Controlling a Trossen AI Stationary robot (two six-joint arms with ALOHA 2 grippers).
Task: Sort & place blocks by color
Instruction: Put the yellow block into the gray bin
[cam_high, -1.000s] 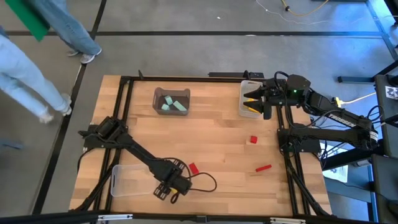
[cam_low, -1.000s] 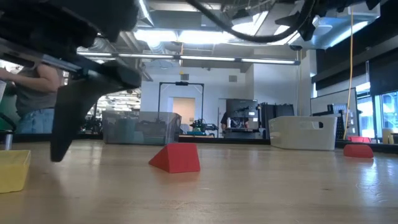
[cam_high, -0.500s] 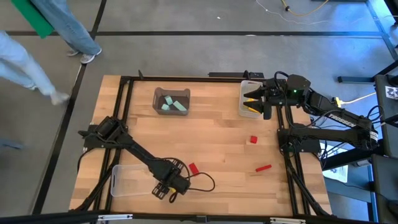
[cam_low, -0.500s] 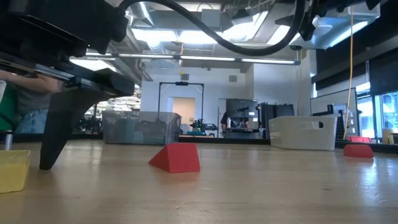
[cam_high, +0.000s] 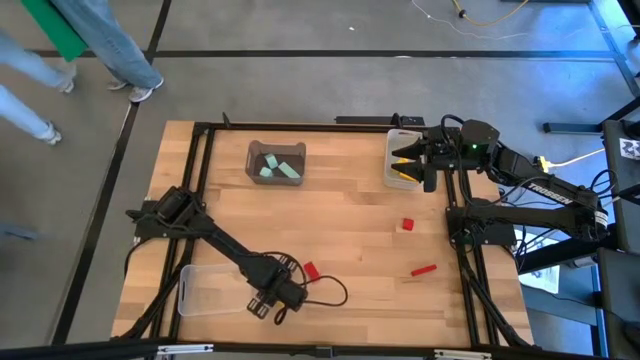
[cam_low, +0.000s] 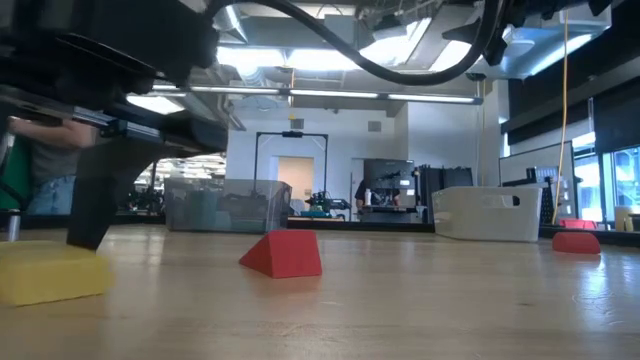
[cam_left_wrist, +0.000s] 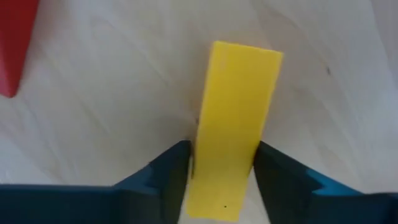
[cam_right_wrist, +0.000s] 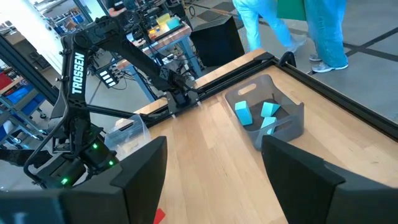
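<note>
**Left end effector poised around a yellow block at the near edge**

Left end effector (cam_high: 272, 303) sits low over the near-left part of the desk (cam_high: 350, 230), and its wrist view shows its two dark fingers (cam_left_wrist: 165, 174) spread either side of a yellow block (cam_left_wrist: 233, 127) lying flat on the wood. The fingers look apart, close to the block's long sides but not yet clearly pressing on it. In the low view the same yellow block (cam_low: 55, 272) rests on the desk under the dark finger. A red block (cam_high: 310, 270) lies just beside this end effector, on its right, and a clear bin (cam_high: 205, 291) stands to its left at the near edge.

Right end effector (cam_high: 408, 160) hangs over the white bin (cam_high: 389, 172) at the far right, fingers wide apart and holding nothing. Two more red blocks lie on the right half of the desk, one small (cam_high: 406, 225), one long and thin (cam_high: 423, 269). Mint green blocks (cam_high: 275, 168) already sit in the dark bin (cam_high: 251, 160) at the far side.

By my reading, the step in hand is the pickup of the yellow block. Next the fingers would need to squeeze squarely on its long sides, lift it straight, and carry it across to whichever bin takes yellow, probably the white one at the far right.
</note>
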